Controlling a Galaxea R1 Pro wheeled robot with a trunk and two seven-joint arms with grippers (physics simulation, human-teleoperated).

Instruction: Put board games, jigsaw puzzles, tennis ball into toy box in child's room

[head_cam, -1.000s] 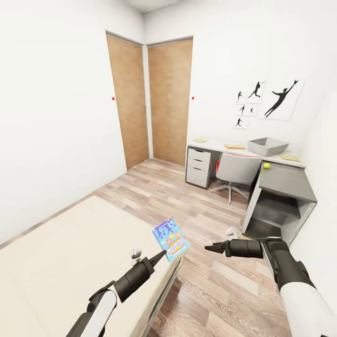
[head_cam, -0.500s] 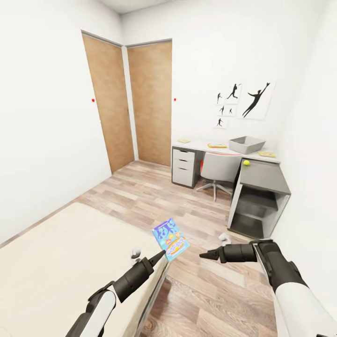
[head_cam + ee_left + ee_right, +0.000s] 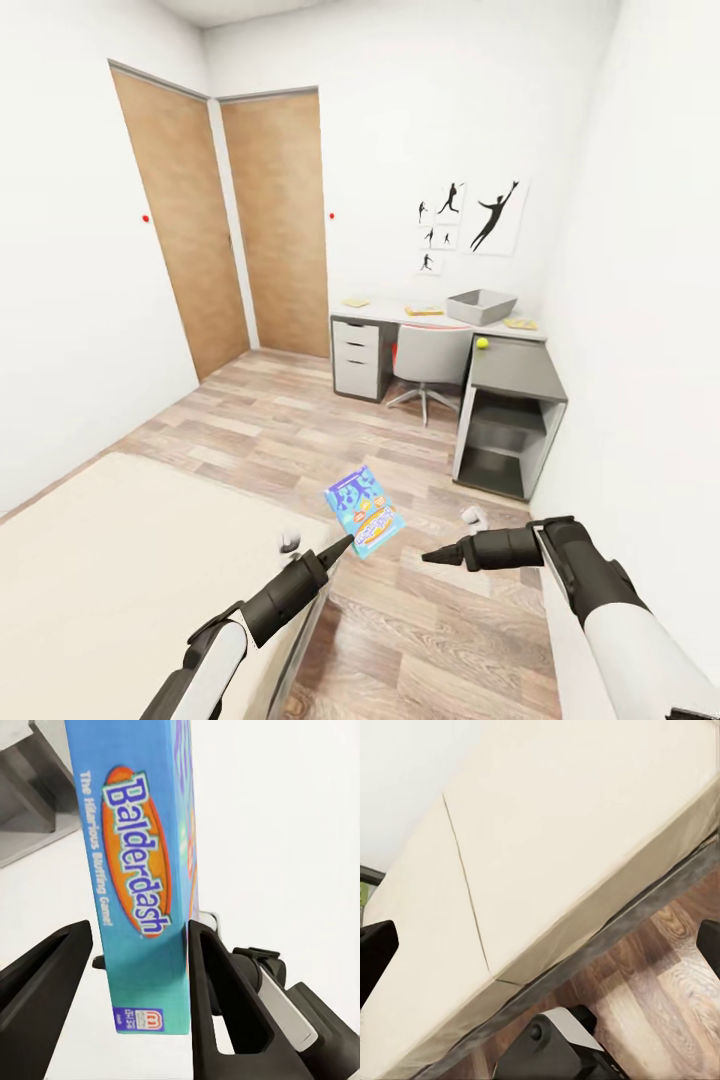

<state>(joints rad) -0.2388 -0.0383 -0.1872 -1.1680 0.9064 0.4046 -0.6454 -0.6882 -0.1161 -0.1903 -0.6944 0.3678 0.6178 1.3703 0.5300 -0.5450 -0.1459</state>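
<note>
Camera swung rightward since before, left fingers (image 3: 345, 541) clamped on teal game box (image 3: 365, 511), right fingers (image 3: 428, 556) spread apart.

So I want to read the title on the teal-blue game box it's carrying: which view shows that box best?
The left wrist view: the board game stands large between the left gripper fingers, its side reading "Balderdash". The head view shows the same box small, held at that gripper's tip, print unreadable. The right wrist view looks at the bed and floor.
</note>
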